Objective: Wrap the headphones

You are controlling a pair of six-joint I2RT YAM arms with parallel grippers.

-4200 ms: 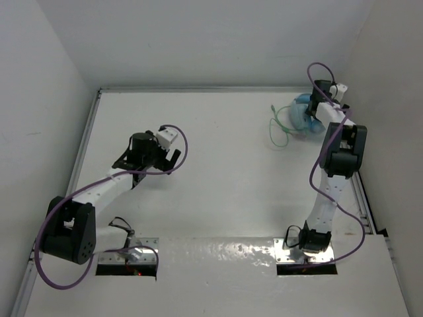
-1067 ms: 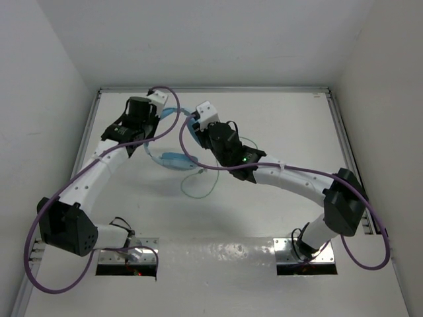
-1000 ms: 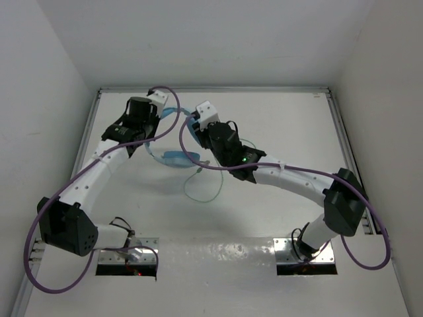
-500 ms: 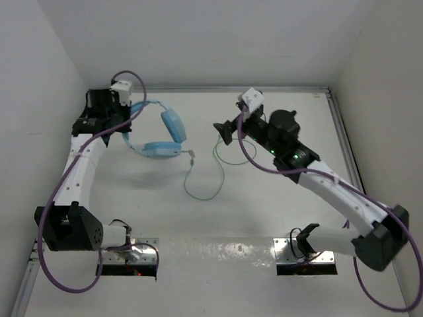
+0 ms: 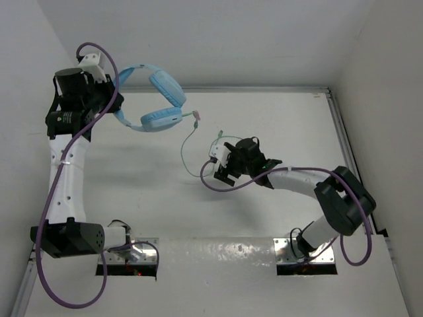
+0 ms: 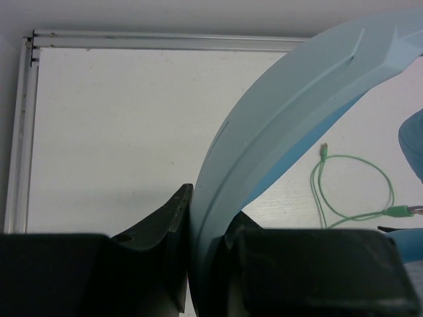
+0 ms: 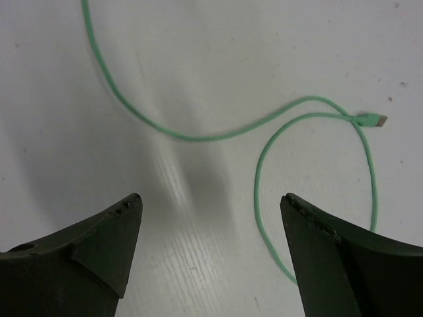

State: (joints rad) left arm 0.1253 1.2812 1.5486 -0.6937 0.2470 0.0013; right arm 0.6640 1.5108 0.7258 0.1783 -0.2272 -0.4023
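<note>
The light blue headphones [image 5: 160,100] hang in the air over the table's back left corner. My left gripper [image 5: 111,104] is shut on their blue headband [image 6: 297,99], which runs up between the two fingers. Both padded ear cups point right. The thin pale green cord [image 5: 188,153] drops from the lower cup to the table and loops toward my right gripper [image 5: 222,169]. That gripper [image 7: 211,205] is open low over the table, with nothing between its fingers. A loop of cord [image 7: 264,172] and its plug end [image 7: 373,121] lie just ahead of it.
A metal rail [image 6: 165,41] runs along the table's back edge and another [image 5: 345,152] down the right side. White walls close in the back and both sides. Purple robot cables [image 5: 225,187] trail along both arms.
My left arm has lifted the headphones up and toward the back left corner. My right gripper has come away from them, opened, and dropped low over the cord at mid-table.
</note>
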